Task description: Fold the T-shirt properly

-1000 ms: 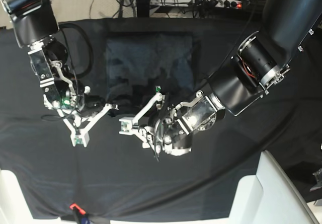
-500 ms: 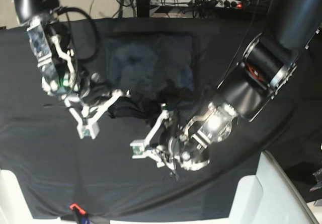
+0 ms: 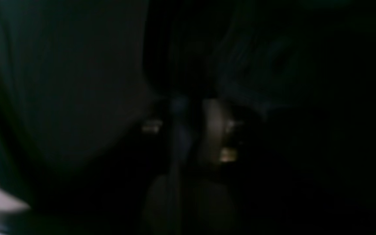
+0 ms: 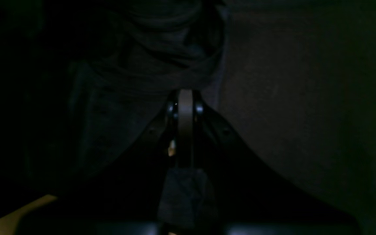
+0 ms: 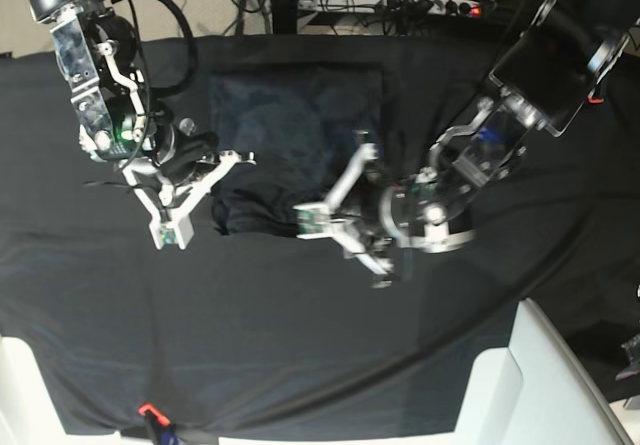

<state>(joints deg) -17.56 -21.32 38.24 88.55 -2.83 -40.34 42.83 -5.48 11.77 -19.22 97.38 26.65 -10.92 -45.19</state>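
The T-shirt (image 5: 295,120) lies on the far middle of the tabletop (image 5: 300,345), a dark slate-grey rectangle spread flat at its far part, with its near edge gathered into a rumpled band (image 5: 255,210) that runs left to right. At the left end of that band sits the right gripper (image 5: 215,170), its jaws pressed together and holding nothing; in the right wrist view the folds (image 4: 171,65) pile up just beyond the closed tips. At the right end of the band is the left gripper (image 5: 365,180), tilted low over the cloth; its jaws are partly open and still closing, and the left wrist view is too dark and blurred to tell whether fabric is caught between them. A black cloth covers the whole tabletop. Beyond its far edge lie cables and a power strip (image 5: 440,5) on the floor. A white surface (image 5: 540,385) stands at the near right.
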